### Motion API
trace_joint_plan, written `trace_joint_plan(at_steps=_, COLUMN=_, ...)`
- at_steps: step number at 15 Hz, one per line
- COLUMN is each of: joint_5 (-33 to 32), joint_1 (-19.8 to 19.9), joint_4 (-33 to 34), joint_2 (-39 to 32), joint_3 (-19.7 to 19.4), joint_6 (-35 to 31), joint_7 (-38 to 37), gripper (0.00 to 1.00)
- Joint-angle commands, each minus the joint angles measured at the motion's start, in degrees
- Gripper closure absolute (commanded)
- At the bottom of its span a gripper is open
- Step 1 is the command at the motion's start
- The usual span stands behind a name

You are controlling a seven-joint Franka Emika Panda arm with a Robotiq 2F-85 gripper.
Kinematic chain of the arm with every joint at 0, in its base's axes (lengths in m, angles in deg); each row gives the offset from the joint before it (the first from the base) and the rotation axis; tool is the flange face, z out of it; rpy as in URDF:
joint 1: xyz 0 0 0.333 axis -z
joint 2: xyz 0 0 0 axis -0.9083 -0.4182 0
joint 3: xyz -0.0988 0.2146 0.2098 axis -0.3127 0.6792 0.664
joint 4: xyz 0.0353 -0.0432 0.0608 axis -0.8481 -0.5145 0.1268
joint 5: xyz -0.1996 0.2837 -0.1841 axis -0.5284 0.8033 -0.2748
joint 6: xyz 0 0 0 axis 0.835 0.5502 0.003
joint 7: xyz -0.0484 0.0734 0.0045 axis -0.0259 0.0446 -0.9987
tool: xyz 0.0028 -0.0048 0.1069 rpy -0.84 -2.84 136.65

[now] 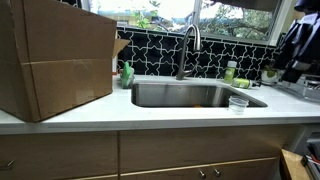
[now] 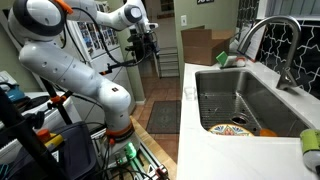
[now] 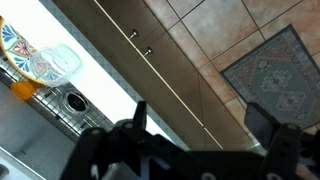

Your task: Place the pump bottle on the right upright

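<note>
Gripper point(image 3: 196, 110) seen with fingers point(image 3: 139, 115) spread wide, nothing clamped between; positioned off counter point(image 1: 60, 122), above floor and cabinet fronts point(image 3: 150, 60). Pump bottle point(image 1: 231, 71) located on counter behind sink point(image 1: 190, 96), between faucet point(image 1: 188, 50) and arm point(image 1: 295, 45), well apart from gripper; tipped on its side. Clear cup point(image 1: 238, 103) set near sink rim, in front of bottle. Cardboard box point(image 1: 55, 60) placed at counter's opposite end

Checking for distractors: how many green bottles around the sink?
2. The pump bottle is right of the faucet; the other green bottle is next to it. The box may hide more.
</note>
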Motion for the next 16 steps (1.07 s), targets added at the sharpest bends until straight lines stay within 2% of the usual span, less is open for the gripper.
trace_joint_plan(at_steps=1, joint_5=-0.2, joint_1=-0.2, joint_4=0.2, joint_2=-0.1, joint_3=-1.0, joint_6=0.2, joint_7=-0.5, gripper=0.0)
trace_joint_plan(at_steps=16, joint_5=-0.2, joint_1=0.2, joint_4=0.2, joint_2=0.0, joint_3=-1.5, joint_6=0.2, joint_7=-1.1, gripper=0.0)
